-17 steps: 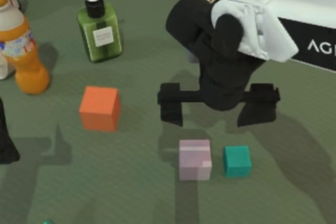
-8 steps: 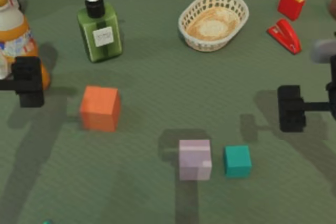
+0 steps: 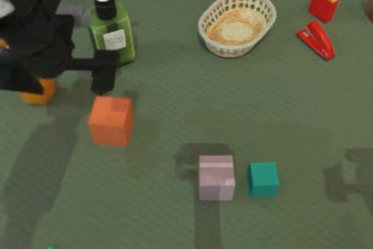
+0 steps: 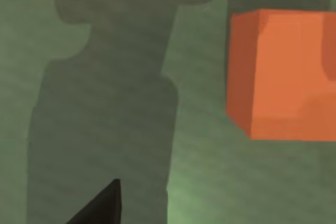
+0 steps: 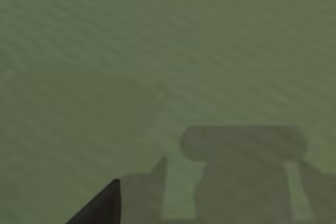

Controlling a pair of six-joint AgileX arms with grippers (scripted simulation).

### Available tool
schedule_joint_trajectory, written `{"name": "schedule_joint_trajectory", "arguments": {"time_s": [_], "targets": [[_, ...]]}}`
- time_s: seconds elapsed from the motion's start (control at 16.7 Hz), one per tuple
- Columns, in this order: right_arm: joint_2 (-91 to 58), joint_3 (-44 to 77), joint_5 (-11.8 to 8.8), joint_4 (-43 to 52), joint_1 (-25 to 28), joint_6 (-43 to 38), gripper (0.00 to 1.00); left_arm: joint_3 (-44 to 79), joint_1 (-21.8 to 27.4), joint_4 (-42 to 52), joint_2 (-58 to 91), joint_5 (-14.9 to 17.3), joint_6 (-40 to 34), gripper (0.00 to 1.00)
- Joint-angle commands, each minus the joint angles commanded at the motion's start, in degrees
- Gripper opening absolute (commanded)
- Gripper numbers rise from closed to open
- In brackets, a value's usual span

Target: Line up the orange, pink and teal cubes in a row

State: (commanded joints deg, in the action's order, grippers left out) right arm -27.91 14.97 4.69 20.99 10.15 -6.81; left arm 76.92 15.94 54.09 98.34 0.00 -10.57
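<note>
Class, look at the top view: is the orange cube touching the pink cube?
No. The orange cube sits alone at the table's left, with bare green surface between it and the pink cube, which lies beside the teal cube.

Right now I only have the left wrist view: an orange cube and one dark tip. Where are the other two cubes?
Observer: In the top view, the pink cube and teal cube sit side by side with a small gap, right of the orange cube and nearer the front.
Operator: Where is the left tool?
Observer: The left tool hovers open just behind the orange cube, beside a green pump bottle.
Operator: And the right one?
Observer: The right tool is outside the top view.
</note>
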Motion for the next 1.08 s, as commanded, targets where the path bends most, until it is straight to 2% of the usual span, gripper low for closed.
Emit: {"name": "schedule_joint_trajectory", "arguments": {"time_s": [0.24,0.48,0.9,1.08], "targets": [[17.90,-10.32,-2.73,-12.09,-5.83,4.53,1.00,12.79,2.48,8.09,15.11,0.04,-1.77,1.00],[27.03,-14.63,-4.50,-20.14,-9.24,6.63,1.00,20.05,3.82,12.07,22.18,0.12,-2.73,1.00],[27.91,-14.98,-4.69,-20.99,-9.58,6.81,1.00,20.73,3.71,12.26,22.99,0.14,-2.79,1.00],[27.91,-14.98,-4.69,-20.99,-9.58,6.81,1.00,18.00,3.82,8.29,24.34,0.15,-2.65,1.00]]}}
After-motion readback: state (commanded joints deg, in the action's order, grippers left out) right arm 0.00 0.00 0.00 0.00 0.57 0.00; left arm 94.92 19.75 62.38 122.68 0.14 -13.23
